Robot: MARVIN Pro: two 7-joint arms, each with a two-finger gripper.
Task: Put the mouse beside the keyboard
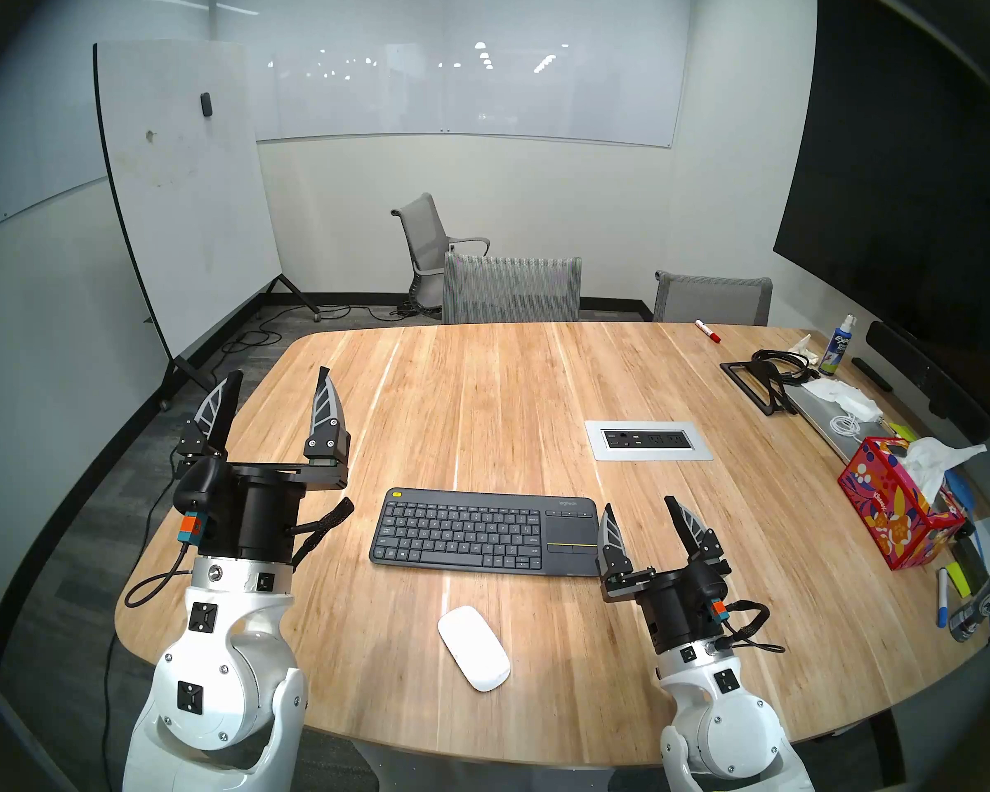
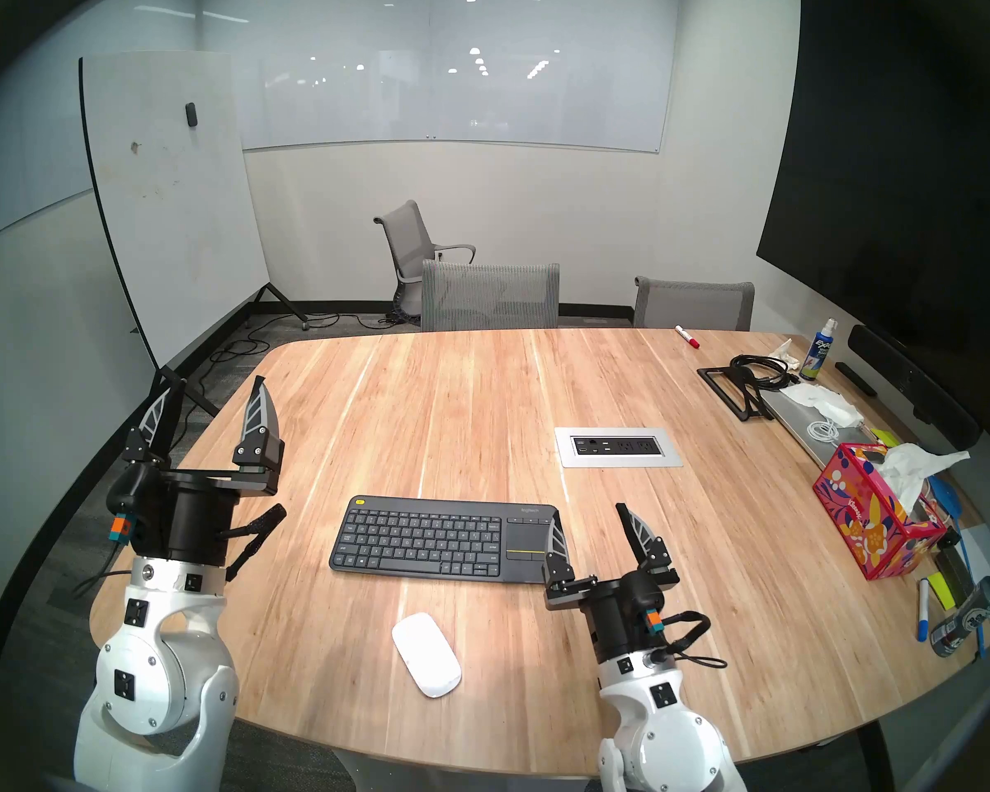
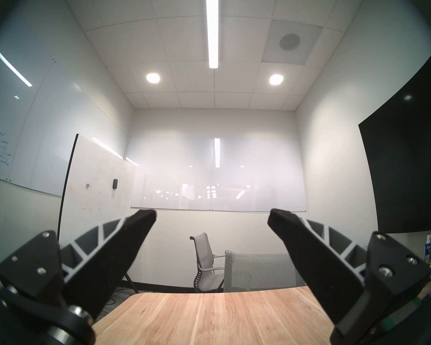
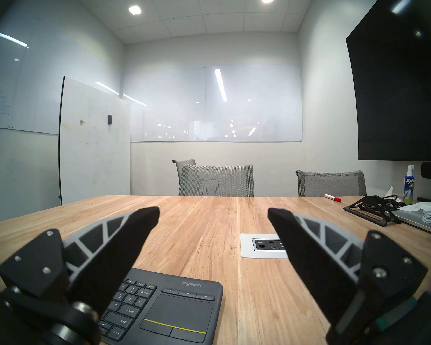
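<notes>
The white oval mouse (image 1: 474,648) (image 2: 426,653) lies on the wooden table (image 1: 481,402) near its front edge, in front of the dark grey keyboard (image 1: 484,531) (image 2: 447,539). My right gripper (image 1: 641,505) (image 2: 590,513) is open and empty, raised just right of the keyboard's touchpad end; its wrist view shows the keyboard's touchpad (image 4: 174,312) below it. My left gripper (image 1: 278,373) (image 2: 218,382) is open and empty, raised over the table's left edge, far from the mouse. The mouse is out of both wrist views.
A silver power outlet panel (image 1: 647,439) is set in the table behind the keyboard. At the right edge are a colourful tissue box (image 1: 895,508), a laptop stand with cables (image 1: 767,379), a spray bottle (image 1: 835,345), markers and a red marker (image 1: 707,331). Grey chairs (image 1: 510,288) stand behind.
</notes>
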